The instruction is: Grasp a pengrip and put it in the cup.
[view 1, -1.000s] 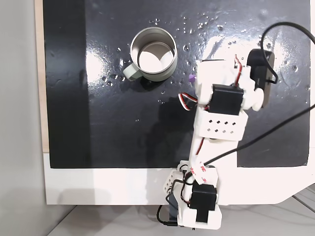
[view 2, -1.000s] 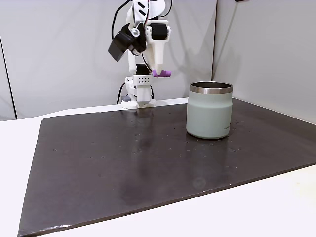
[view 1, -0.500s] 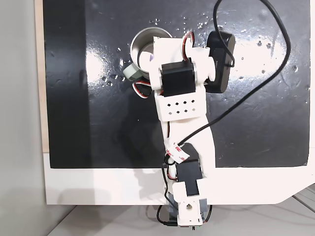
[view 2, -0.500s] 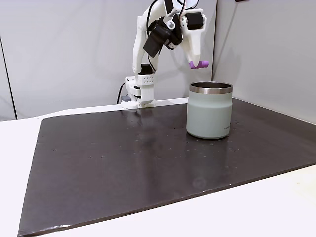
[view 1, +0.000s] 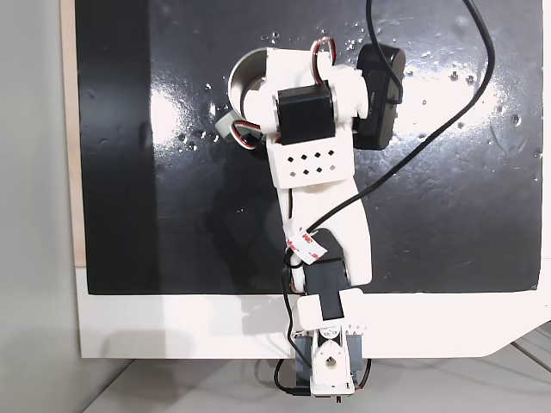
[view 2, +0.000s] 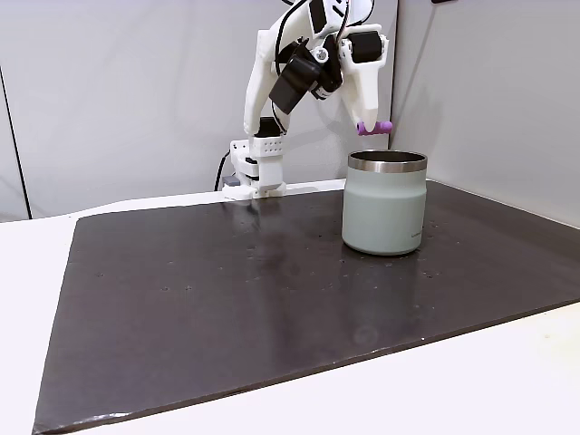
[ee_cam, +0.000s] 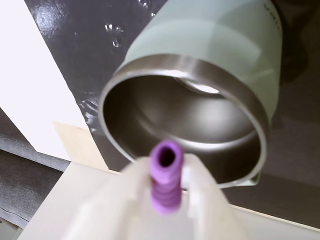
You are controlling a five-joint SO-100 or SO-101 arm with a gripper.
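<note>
Side fixed view: arm base [view 2: 256, 168] stands at the mat's [view 2: 181, 299] far edge. Gripper [view 2: 372, 128] starting to loosen on the purple pengrip [view 2: 375, 127], held in the air just above the cup's [view 2: 384, 204] metallic rim. Cup upright on the mat, toward its right edge. Wrist view: pengrip [ee_cam: 165, 176] between the fingers [ee_cam: 202, 187], over the near rim of the cup [ee_cam: 200, 55].

One pengrip [ee_cam: 165, 176], one cup [view 2: 384, 201], one arm [view 1: 315, 215].

glossy black mat [view 2: 227, 299], white tabletop [view 2: 507, 381], grey wall panels [view 2: 118, 91]
</note>
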